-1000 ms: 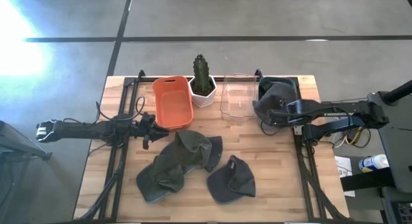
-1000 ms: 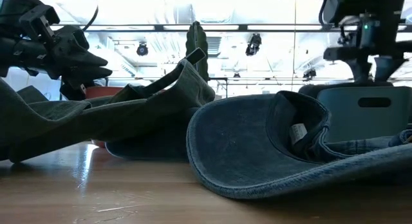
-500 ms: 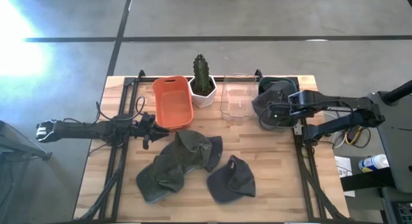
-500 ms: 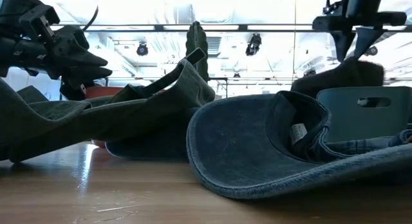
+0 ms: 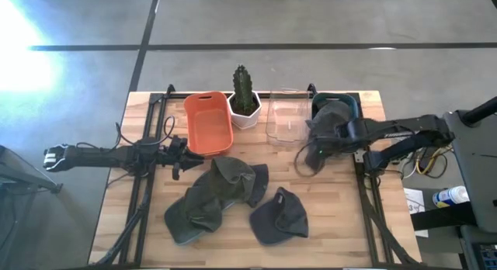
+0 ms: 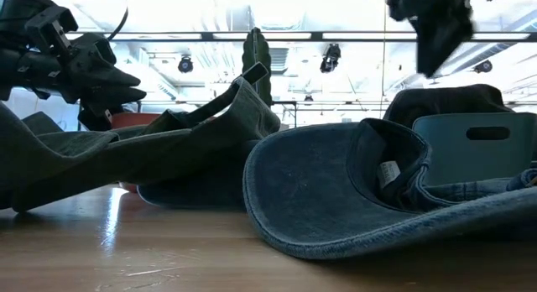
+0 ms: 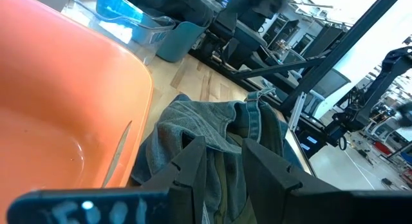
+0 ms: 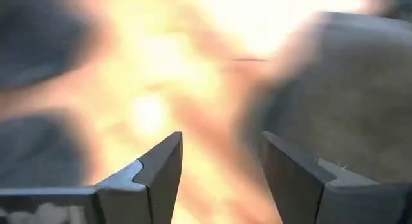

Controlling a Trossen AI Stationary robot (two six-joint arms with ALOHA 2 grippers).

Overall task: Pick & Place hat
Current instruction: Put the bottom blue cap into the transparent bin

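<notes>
A dark hat (image 5: pixel 329 115) lies in the teal bin (image 5: pixel 352 104) at the table's far right; in the low view the hat (image 6: pixel 445 100) humps over the bin's rim (image 6: pixel 487 149). My right gripper (image 5: pixel 315 145) (image 8: pixel 222 166) is open, just off the bin's near-left side, raised above the table (image 6: pixel 432 36) and holding nothing. An olive hat (image 5: pixel 210 199) and a blue-grey hat (image 5: pixel 279 216) lie on the table near the middle, with a denim hat (image 5: pixel 256 185) under the olive one. My left gripper (image 5: pixel 181 155) (image 7: pixel 222 165) waits open, beside the olive hat.
Along the far edge stand an orange bin (image 5: pixel 208 122), a potted cactus (image 5: pixel 245 95) and a clear container (image 5: pixel 286 119). Bare wood shows between the hats and the teal bin, and at the table's near right.
My right gripper rose from the dark hat in the teal bin, then swung toward the table's left and near side, clear of the bin. The hat stayed behind, heaped over the bin's rim.
</notes>
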